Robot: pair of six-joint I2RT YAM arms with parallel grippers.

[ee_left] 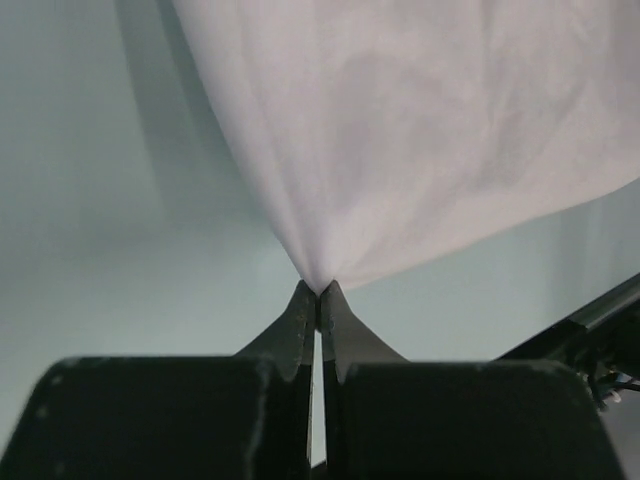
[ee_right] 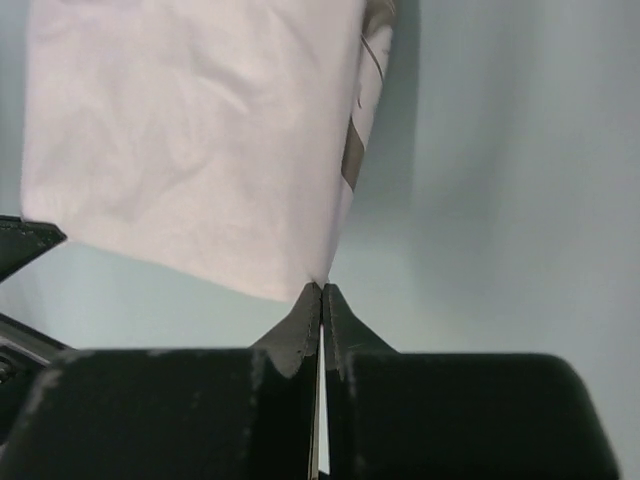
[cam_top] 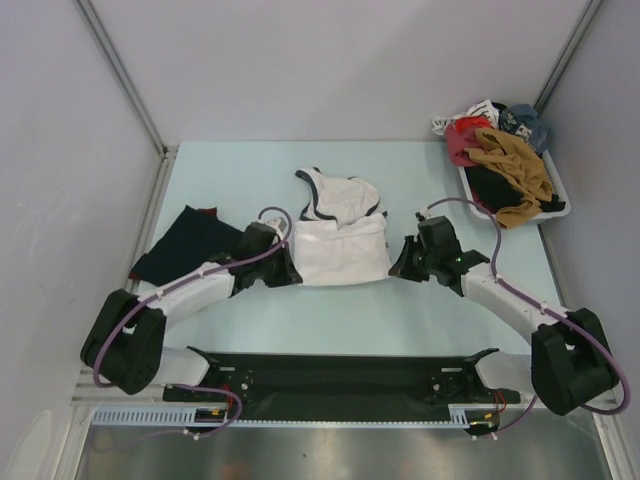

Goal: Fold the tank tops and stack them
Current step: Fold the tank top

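A white tank top (cam_top: pixel 340 235) with navy trim lies mid-table, its straps toward the back and its hem toward me. My left gripper (cam_top: pixel 291 272) is shut on the hem's near left corner; the left wrist view shows the white cloth (ee_left: pixel 420 140) bunching into a point at the gripper (ee_left: pixel 319 292). My right gripper (cam_top: pixel 396 268) is shut on the near right corner, where the white cloth (ee_right: pixel 200 150) meets the pinched tips of the gripper (ee_right: pixel 322 290). A dark navy tank top (cam_top: pixel 185 243) with a maroon edge lies folded flat at the left.
A white tray (cam_top: pixel 560 205) at the back right holds a heap of mixed clothes (cam_top: pixel 500 160) in red, tan, black and blue. Grey walls close the table at the back and both sides. The arms' black base bar (cam_top: pixel 340 375) runs along the near edge.
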